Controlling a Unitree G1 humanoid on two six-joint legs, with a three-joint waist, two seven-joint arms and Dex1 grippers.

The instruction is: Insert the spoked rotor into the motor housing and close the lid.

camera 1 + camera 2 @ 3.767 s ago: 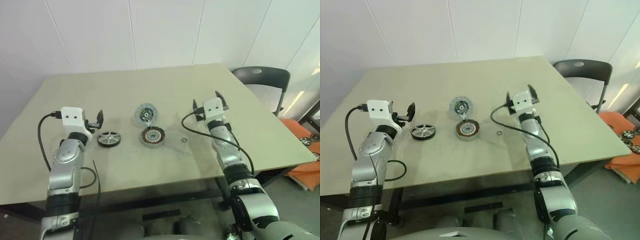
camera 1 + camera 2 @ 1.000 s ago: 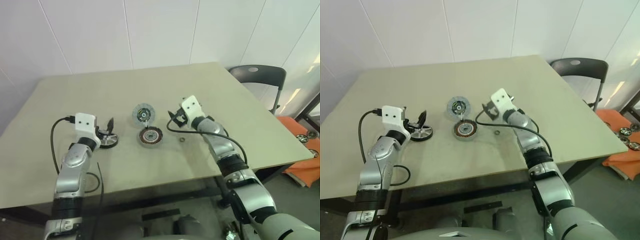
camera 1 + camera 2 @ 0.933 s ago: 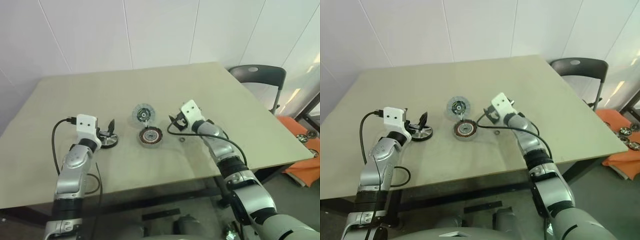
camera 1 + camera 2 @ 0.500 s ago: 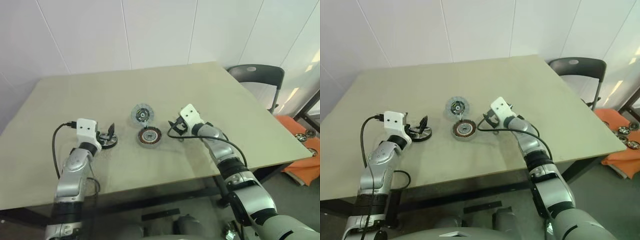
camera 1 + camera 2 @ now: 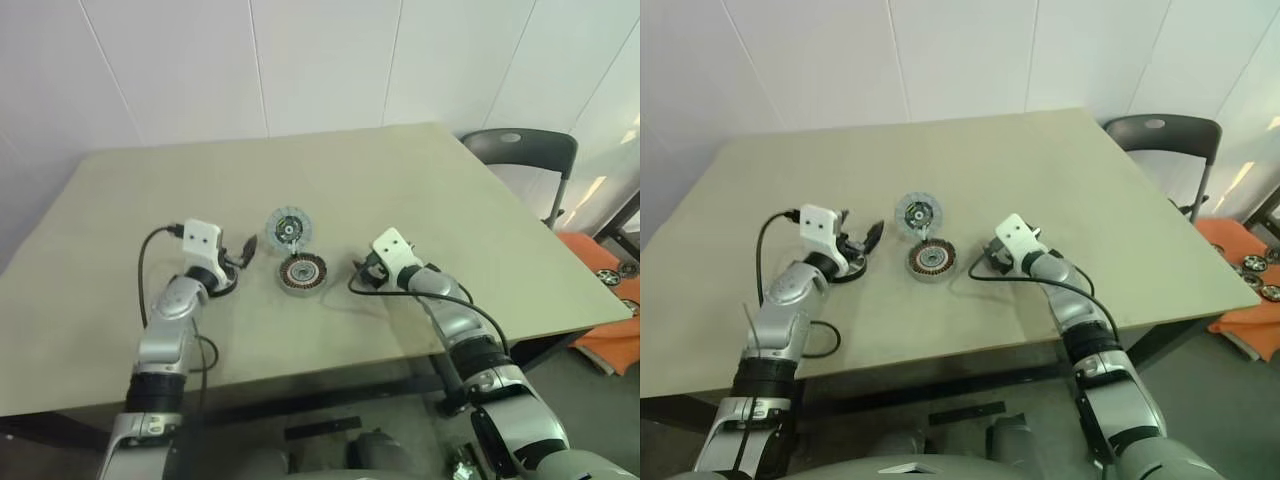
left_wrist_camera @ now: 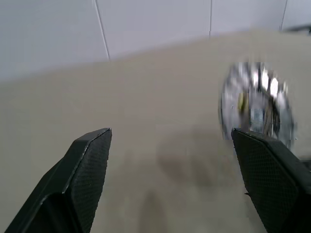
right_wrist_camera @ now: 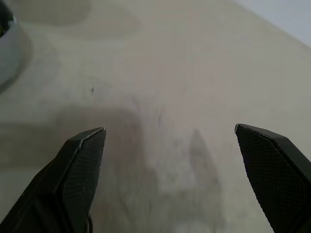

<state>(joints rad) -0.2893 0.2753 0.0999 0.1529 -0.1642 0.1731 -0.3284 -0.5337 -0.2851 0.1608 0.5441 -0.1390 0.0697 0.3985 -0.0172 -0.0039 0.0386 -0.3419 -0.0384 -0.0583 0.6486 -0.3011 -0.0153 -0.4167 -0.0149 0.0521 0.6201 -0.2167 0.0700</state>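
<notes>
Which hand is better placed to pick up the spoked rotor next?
Left, probably. The left hand is open, and the spoked rotor is just below it. The right hand, also open, sits low beside the motor housing, facing bare table.

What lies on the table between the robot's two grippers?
In the left eye view, the copper-coiled motor housing sits between the left gripper and right gripper, with the clear round lid just behind it.

Silver jointed arms, white boxy wrist modules, looping black cables, textured black fingers [image 7: 80, 162]
</notes>
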